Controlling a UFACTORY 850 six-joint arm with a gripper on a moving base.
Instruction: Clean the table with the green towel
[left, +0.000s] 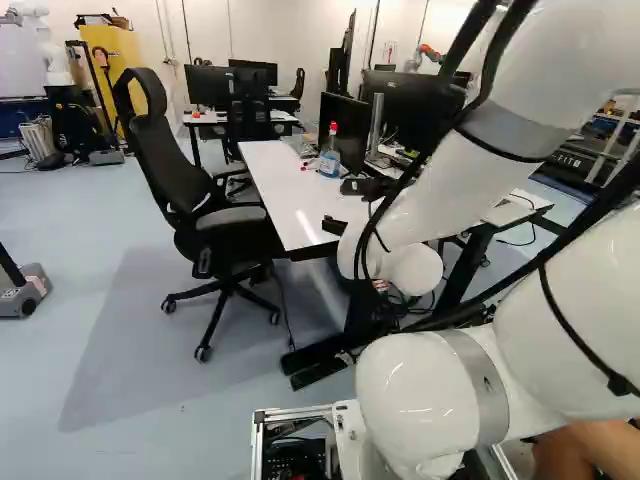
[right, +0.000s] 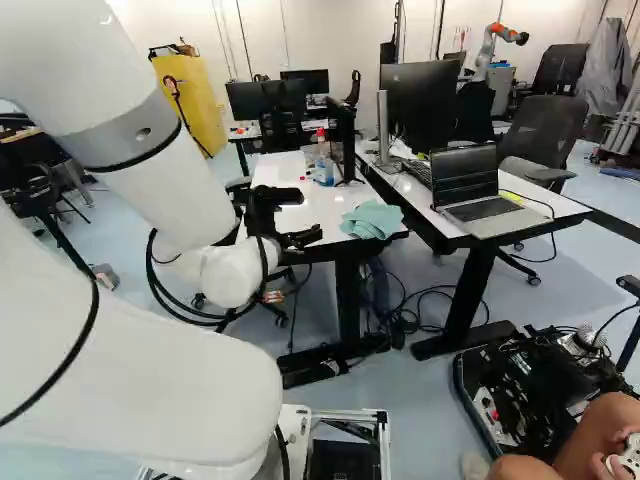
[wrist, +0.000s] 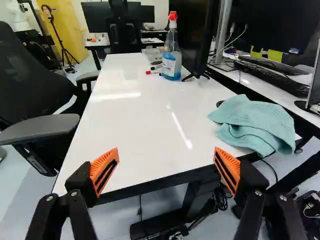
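The gripper (wrist: 167, 172) hangs at the wrist view's lower edge, short of the table's (wrist: 140, 130) near edge, fingers wide apart and holding nothing. The towel (wrist: 252, 125) lies crumpled at the near corner of the table, middle right of that view — ahead of the right-hand finger. Farther back, upper middle, stands a spray bottle (wrist: 171, 50); whether wiping is over or ahead cannot be told — any grasp calls for reaching forward and toward that side.

A spray bottle (wrist: 171, 48) stands beside a monitor (wrist: 192, 35), a black office chair (left: 195, 215) alongside.
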